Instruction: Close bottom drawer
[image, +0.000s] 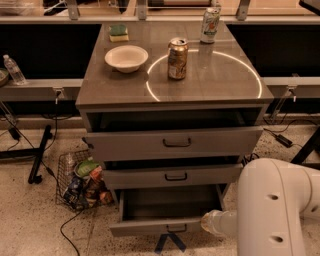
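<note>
Bottom drawer (165, 212) sticks well out. The hand (209, 223) sits at its front's right end, can't tell if it's open or closed. Push looks pending, probably needs a straight shove inward.

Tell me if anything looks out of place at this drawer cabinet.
All three drawers hang open. The bottom drawer sticks out furthest, its interior bare. The gripper sits low, to the right of its handle. On the floor to the left, a wire basket holds a jumble of packets.
</note>
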